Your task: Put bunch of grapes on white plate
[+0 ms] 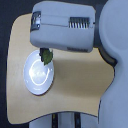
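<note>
The white plate lies on the wooden table toward the exterior view's left. Over its upper right rim I see a green bit, the bunch of grapes, poking out from under the robot's big grey arm. The arm covers the gripper itself, so its fingers and how they stand are hidden. The grapes sit at or just above the plate's edge; I cannot tell whether they touch it.
The light wooden table has a curved edge at the exterior view's left and bottom. The robot's grey body fills the exterior view's right side. Dark floor shows beyond the table's left edge.
</note>
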